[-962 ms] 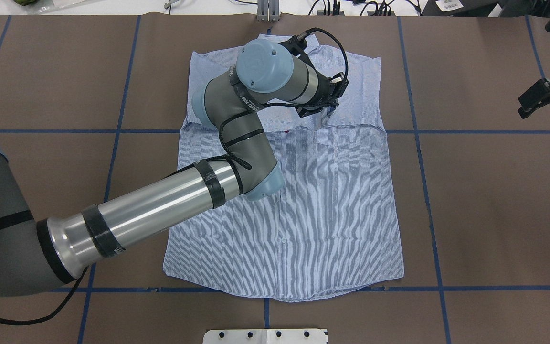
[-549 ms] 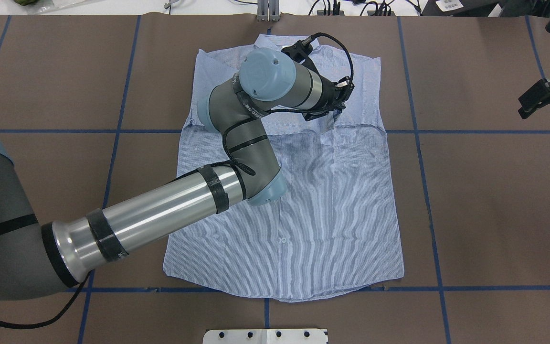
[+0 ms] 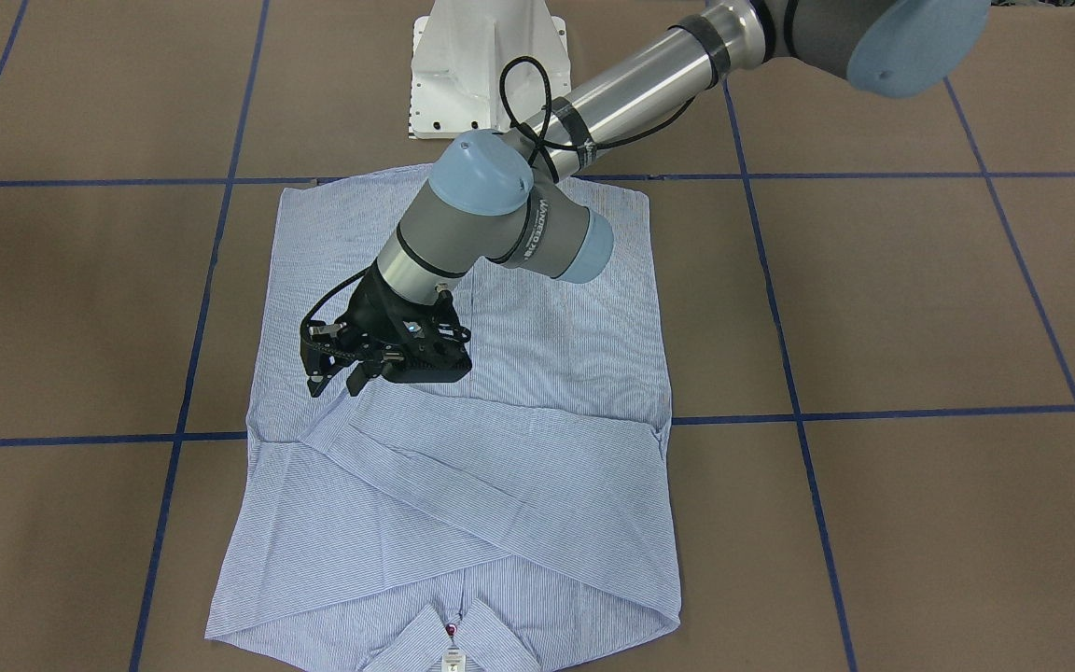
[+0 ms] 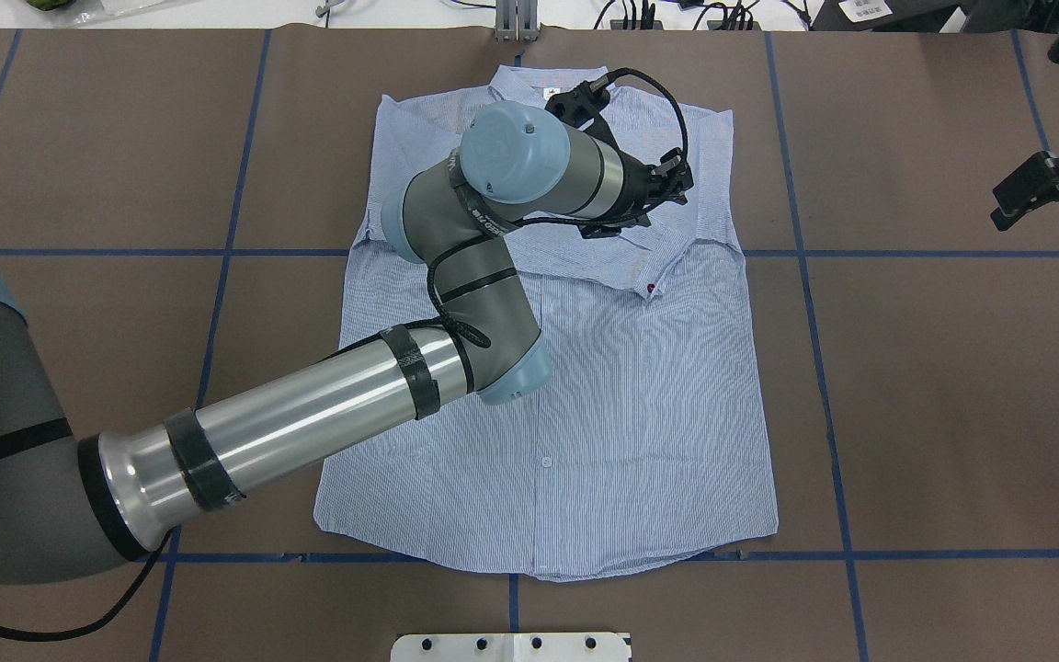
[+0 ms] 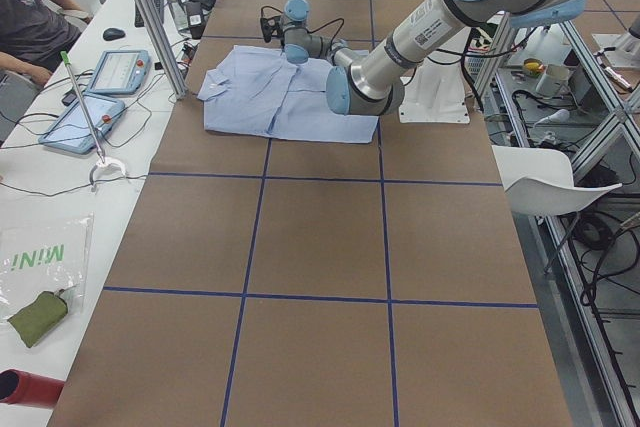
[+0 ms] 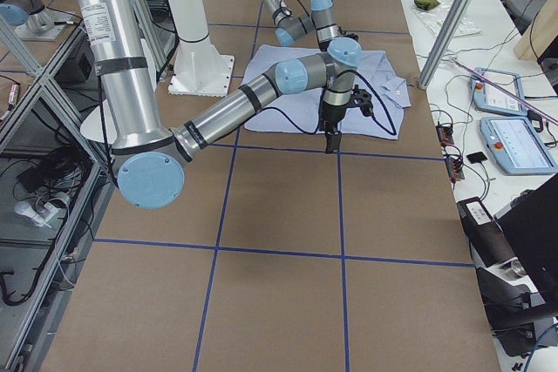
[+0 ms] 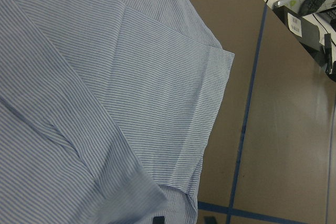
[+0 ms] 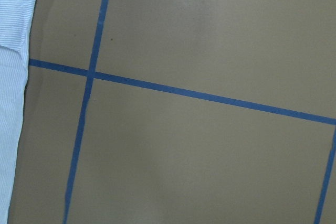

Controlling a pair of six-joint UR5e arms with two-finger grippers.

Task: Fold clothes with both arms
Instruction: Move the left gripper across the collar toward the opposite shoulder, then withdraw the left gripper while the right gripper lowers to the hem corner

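Observation:
The light blue striped shirt (image 4: 640, 395) lies flat, front up, collar and white label (image 4: 550, 92) at the far edge. Both sleeves are folded across the chest (image 3: 500, 485). One cuff with a red button (image 4: 651, 287) lies loose on the chest. My left gripper (image 4: 663, 193) hovers just above that sleeve near the shirt's right shoulder; in the front-facing view (image 3: 334, 381) its fingers stand apart and empty. The left wrist view shows shirt cloth (image 7: 131, 77) and bare table. My right gripper (image 4: 1012, 202) hangs over bare table far to the right, off the shirt; it is open.
The brown table cover (image 4: 934, 395) carries a blue tape grid. The white pedestal base (image 3: 486, 65) stands at the near edge behind the shirt's hem. Tablets (image 6: 514, 141) and cables lie on a side bench beyond the far edge.
My left gripper moved right and a little toward the robot. The cuff it held over the pocket area now lies on the chest, red button showing. The right gripper barely shifted.

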